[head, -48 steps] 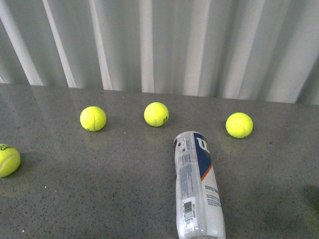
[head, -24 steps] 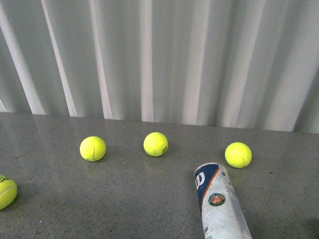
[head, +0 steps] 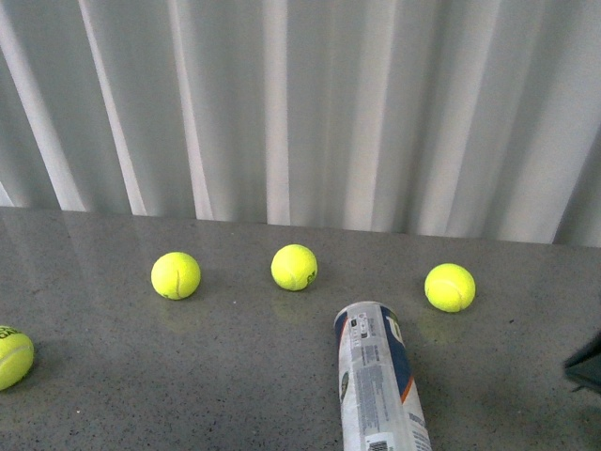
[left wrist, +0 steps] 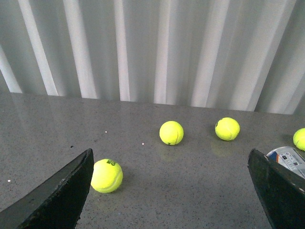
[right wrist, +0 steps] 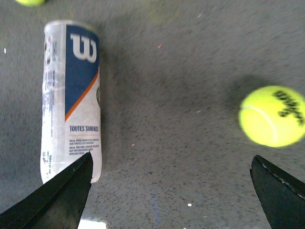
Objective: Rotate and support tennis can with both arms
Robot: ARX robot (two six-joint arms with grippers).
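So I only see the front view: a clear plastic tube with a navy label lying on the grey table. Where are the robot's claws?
Observer: The right gripper hangs above the table beside that clear plastic tennis can, jaws wide open, holding nothing.
Operator: And the left?
Observer: The left gripper is open too, empty, facing the yellow-green tennis balls.
Operator: What's on the can's far side?
Observer: A white W on navy, with an orange stripe.
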